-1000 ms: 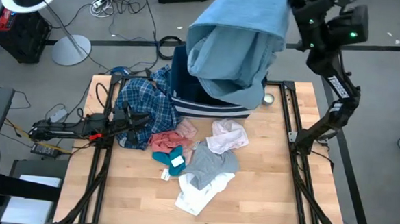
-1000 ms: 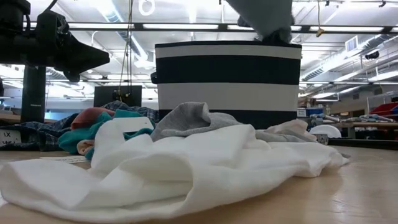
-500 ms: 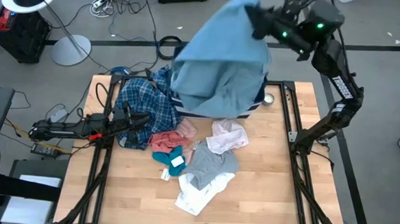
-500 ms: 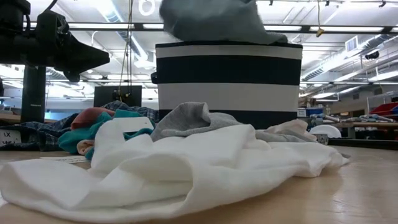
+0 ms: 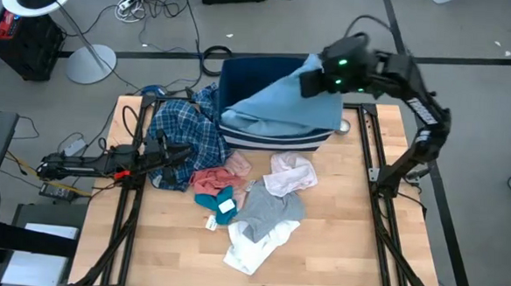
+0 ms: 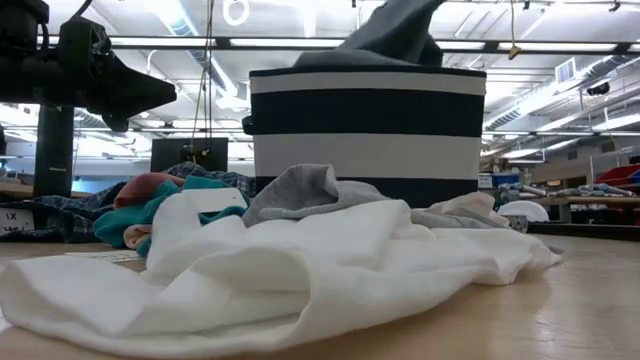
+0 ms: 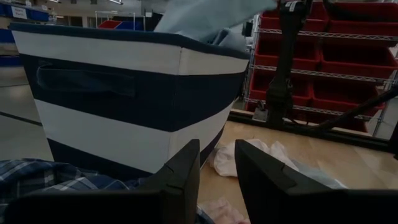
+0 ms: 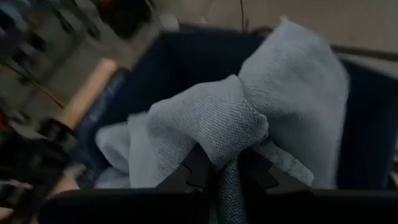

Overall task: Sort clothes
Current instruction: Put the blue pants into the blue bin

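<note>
My right gripper (image 5: 314, 76) is over the dark blue bin (image 5: 269, 143) at the table's far edge, shut on the large light blue garment (image 5: 279, 109). The garment lies in the near and right part of the bin, inside its near rim. It also shows in the low view (image 6: 395, 40). The plaid shirt (image 5: 186, 131) lies left of the bin. The salmon pink (image 5: 210, 180), teal (image 5: 223, 203), grey (image 5: 269, 209), white (image 5: 254, 248) and pale pink (image 5: 291, 173) pieces lie on the table's middle. My left gripper (image 7: 217, 180) waits over the plaid shirt, fingers a little apart, empty. My right gripper pinches a bunched fold of the light blue garment (image 8: 231, 138) between its two fingers; how many layers, I cannot tell. The fingers slant down from the table's far right. The cloth runs down from the fingers into the bin, where most of it lies.
Dark rails (image 5: 373, 158) run along the table's left and right sides. A small round object (image 5: 343, 127) lies right of the bin. Bare wood (image 5: 338, 244) shows at the near right. Cables and a lamp stand (image 5: 89, 62) are on the floor beyond the table.
My right gripper has come down and toward the table's left, from high at the far right to just over the bin. The light blue garment, which hung spread above the bin, has sunk into it and folded down inside the near rim.
</note>
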